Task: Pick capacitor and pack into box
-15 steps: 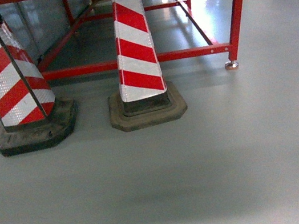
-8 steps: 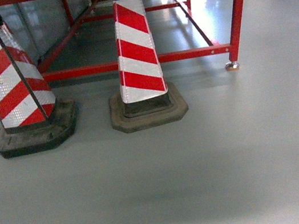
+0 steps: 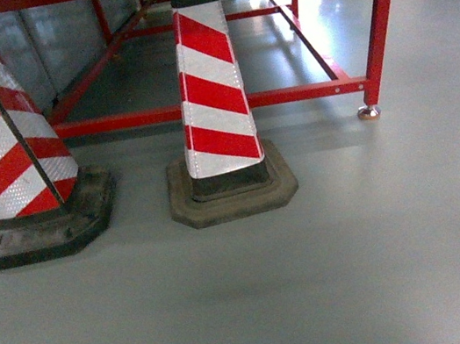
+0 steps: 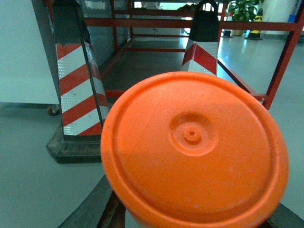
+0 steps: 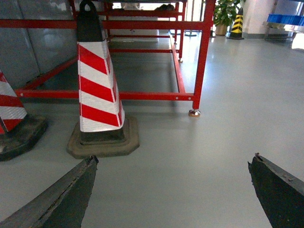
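No box or capacitor is seen in any view. Right claw [image 5: 173, 183] is spread wide, nothing between its two dark fingers [image 5: 61, 197]. Left claw is closed on a thing: an orange round lid [image 4: 194, 152] fills the left wrist view. Two striped cones [image 3: 213, 103] are counted on open grey floor [image 3: 322, 289], a red frame [image 3: 382, 20] behind.

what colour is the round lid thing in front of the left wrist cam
Bright orange: the round orange plastic lid fills most of the left wrist view, where it shows best.
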Motion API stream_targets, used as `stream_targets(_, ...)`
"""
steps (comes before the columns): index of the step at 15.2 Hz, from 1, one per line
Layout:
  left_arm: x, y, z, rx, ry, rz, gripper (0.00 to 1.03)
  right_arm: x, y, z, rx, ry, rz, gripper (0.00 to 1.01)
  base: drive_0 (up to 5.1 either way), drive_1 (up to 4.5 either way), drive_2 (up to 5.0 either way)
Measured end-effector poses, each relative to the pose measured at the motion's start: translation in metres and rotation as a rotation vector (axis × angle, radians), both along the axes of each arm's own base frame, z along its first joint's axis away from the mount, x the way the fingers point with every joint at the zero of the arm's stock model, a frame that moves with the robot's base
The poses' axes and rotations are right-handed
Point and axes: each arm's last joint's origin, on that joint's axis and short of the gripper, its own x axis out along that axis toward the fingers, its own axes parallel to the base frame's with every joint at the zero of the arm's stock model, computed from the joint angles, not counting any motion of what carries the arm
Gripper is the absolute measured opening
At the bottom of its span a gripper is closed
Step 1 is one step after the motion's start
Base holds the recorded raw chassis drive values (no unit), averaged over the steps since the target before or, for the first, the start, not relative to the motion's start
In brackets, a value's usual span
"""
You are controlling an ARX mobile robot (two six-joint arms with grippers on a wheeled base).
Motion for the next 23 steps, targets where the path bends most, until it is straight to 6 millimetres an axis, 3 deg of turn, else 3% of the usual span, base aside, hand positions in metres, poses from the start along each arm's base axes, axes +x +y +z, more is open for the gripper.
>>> stream_targets(13, 0.0000, 0.0000, -0.0001, 0.000, 0.002, 0.001, 0.44, 0.0000, 0.0000, 0.0000, 0.000, 0.000, -0.001, 0.98, 0.0, 3.97, -4.1)
stream_targets(23, 0.0000, 0.0001, 0.0000, 0.000, 0.000, 0.002, 0.44, 0.0000, -0.0001, -0.0003, 0.000, 0.003, -0.002, 0.98, 0.0, 0.00, 0.0)
